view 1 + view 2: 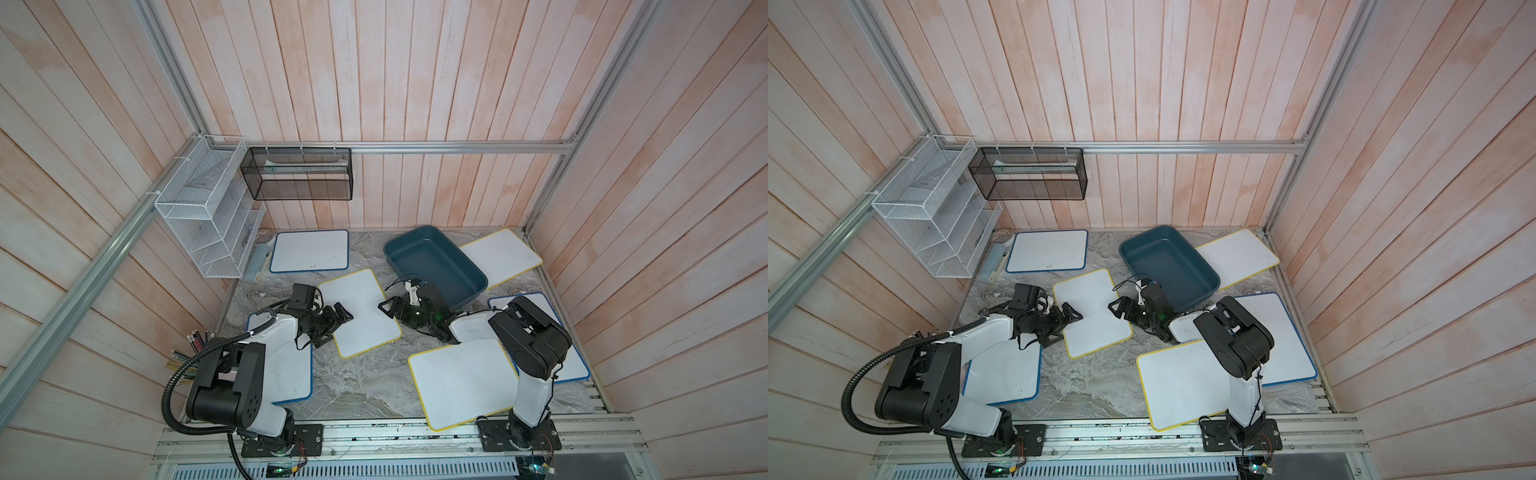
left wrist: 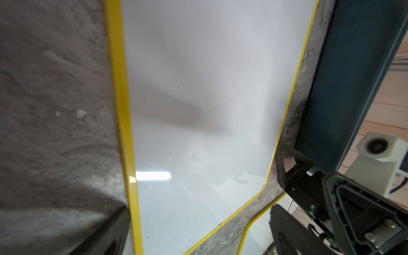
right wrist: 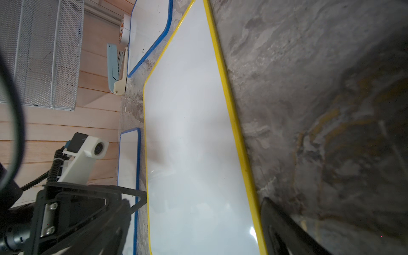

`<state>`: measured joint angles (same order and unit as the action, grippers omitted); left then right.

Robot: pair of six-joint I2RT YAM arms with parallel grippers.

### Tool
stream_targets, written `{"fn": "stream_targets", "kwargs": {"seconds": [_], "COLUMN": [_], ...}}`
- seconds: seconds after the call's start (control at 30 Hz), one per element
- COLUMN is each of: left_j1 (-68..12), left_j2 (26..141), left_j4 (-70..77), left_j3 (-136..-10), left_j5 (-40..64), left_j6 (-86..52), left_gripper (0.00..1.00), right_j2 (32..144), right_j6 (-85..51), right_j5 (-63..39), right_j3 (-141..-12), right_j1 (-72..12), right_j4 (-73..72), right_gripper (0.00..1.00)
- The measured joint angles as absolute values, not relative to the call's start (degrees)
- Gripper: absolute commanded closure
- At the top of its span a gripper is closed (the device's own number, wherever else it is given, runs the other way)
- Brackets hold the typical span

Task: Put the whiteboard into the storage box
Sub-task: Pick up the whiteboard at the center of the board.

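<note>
Two wide-open, empty end effectors flank the yellow-rimmed whiteboard [image 1: 362, 312], which lies flat on the worktop [image 1: 361, 384] just beside the empty teal storage box [image 1: 434, 262]. The left end effector [image 1: 340, 319] is at one long edge and the right end effector [image 1: 388, 309] at the opposite. A clean lift likely needs both rims pinched together and kept level to clear the box's near wall.

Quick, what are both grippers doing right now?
Left gripper: open, holding nothing, at one edge of the yellow-rimmed whiteboard.
Right gripper: open, holding nothing, at that board's opposite edge.
</note>
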<state>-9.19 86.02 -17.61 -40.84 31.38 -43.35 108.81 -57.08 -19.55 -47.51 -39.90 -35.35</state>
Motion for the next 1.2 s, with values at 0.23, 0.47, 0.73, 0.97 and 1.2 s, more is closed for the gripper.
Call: {"fn": "stream_targets", "kwargs": {"seconds": [0.23, 0.47, 0.73, 0.97, 1.2], "left_j1": [-9.3, -9.3, -9.3, -9.1, -8.7], "left_j2": [86.0, 86.9, 86.7, 86.0, 84.4], "left_j4": [-20.8, -24.7, -25.4, -24.3, -20.7], "left_j3": [-41.7, -44.9, -48.5, -48.5, -48.6], "left_j5": [32.7, 32.6, 31.7, 31.6, 31.4], "left_j6": [-44.2, -44.2, -43.6, -43.8, -45.3], "left_gripper": [0.0, 0.0, 0.0, 0.0, 0.0], "right_j2": [109.1, 109.2, 109.2, 109.7, 111.8], "right_j6": [-57.3, -57.5, -57.6, -60.0, -62.0], "right_j5": [-19.7, -20.0, -20.0, -20.3, -20.9], "right_j3": [-47.5, -47.5, -46.4, -44.8, -44.6], "right_j1": [-39.9, -39.8, -39.0, -38.6, -37.6], "right_j4": [-36.2, -36.5, -38.4, -42.5, -47.4], "right_gripper": [0.08, 0.08, 0.08, 0.09, 0.09]}}
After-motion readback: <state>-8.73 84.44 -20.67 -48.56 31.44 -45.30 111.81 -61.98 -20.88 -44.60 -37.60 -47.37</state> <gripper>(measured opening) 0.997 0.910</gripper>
